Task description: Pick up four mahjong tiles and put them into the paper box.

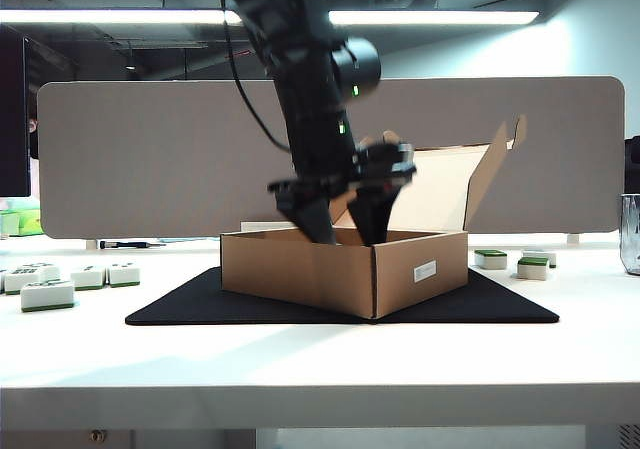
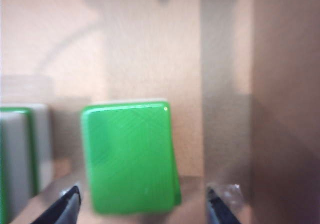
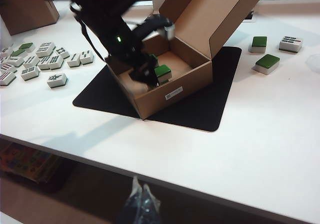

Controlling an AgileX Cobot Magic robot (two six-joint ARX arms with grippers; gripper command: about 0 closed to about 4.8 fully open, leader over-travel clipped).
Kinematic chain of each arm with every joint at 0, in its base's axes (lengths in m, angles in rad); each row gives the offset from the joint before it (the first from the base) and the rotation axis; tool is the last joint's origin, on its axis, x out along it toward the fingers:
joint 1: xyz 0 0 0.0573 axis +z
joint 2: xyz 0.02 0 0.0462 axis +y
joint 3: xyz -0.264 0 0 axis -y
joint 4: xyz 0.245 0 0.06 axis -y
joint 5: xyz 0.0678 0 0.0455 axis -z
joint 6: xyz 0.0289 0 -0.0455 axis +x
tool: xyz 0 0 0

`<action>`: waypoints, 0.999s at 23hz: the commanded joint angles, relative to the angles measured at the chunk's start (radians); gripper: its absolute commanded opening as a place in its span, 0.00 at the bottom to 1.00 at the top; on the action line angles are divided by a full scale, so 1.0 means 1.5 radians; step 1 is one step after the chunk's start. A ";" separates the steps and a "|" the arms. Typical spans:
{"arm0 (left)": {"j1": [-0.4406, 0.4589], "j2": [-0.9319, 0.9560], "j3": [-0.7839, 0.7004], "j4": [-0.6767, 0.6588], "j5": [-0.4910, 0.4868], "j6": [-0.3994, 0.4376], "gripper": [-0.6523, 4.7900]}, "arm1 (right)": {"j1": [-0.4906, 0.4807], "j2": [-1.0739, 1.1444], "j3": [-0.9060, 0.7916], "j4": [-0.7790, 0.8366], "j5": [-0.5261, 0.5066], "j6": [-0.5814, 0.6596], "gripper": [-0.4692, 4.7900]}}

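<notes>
1. White surface (image 1: 300, 359) carries our brown box (image 1: 300, 269) on a black mat (image 3: 200, 109).
2. Our left end effector (image 2: 142, 204) is down inside the box, fingers wide, holding nothing.
3. A green tile (image 2: 130, 156) sits between them; another tile (image 2: 17, 159) sits beside it.
4. No more tiles to go, we think.
5. Our right end effector (image 3: 141, 204) waits off the surface's edge, pressed together.

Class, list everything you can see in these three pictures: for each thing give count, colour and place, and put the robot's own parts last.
paper box: one, brown, lid up, on the mat.
black mat: one, under the box.
mahjong tiles in the box: at least two, green-backed.
tiles left of the mat: over a dozen, white, some green.
tiles right of the mat: three, two green side up.
white table: one.
grey partition: one, behind the table.
left pincer: open, inside the box, above a green tile.
right pincer: dark, near the table's front edge, apparently shut.
</notes>
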 commanded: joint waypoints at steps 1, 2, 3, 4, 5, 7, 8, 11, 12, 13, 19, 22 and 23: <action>-0.001 -0.028 0.003 -0.008 0.002 0.000 0.69 | 0.001 -0.008 0.002 0.011 0.001 -0.001 0.09; -0.001 -0.032 0.003 -0.012 0.002 0.000 0.69 | 0.001 -0.008 0.002 0.011 0.000 -0.001 0.09; -0.001 -0.041 0.003 -0.022 0.002 0.000 0.69 | 0.001 -0.008 0.002 0.011 0.001 -0.002 0.09; -0.001 -0.049 0.003 -0.028 0.001 0.000 0.69 | 0.001 -0.008 0.002 0.011 0.000 -0.001 0.09; -0.001 -0.064 0.003 -0.039 0.000 0.000 0.69 | 0.001 -0.008 0.002 0.011 0.000 -0.001 0.09; 0.002 -0.094 0.003 -0.058 0.000 0.000 0.69 | 0.001 -0.008 0.002 0.011 0.000 -0.001 0.09; 0.008 -0.110 0.003 -0.067 0.001 0.000 0.69 | 0.001 -0.008 0.002 0.011 0.000 -0.001 0.09; 0.026 -0.159 0.003 -0.087 -0.003 0.004 0.69 | 0.001 -0.008 0.002 0.011 0.000 -0.002 0.09; 0.042 -0.191 0.003 -0.092 -0.003 0.019 0.69 | 0.001 -0.008 0.002 0.011 0.000 -0.002 0.09; 0.055 -0.212 0.003 -0.095 -0.003 0.037 0.69 | 0.001 -0.008 0.002 0.011 0.000 -0.002 0.09; 0.203 -0.413 -0.037 -0.102 -0.003 0.076 0.51 | 0.001 -0.008 -0.006 0.016 0.000 -0.001 0.09; 0.271 -0.510 -0.137 -0.063 -0.003 0.078 0.50 | 0.001 -0.008 -0.013 0.025 -0.002 -0.001 0.09; 0.291 -0.536 -0.170 -0.047 -0.003 0.078 0.50 | 0.001 -0.008 -0.015 0.030 -0.002 -0.001 0.09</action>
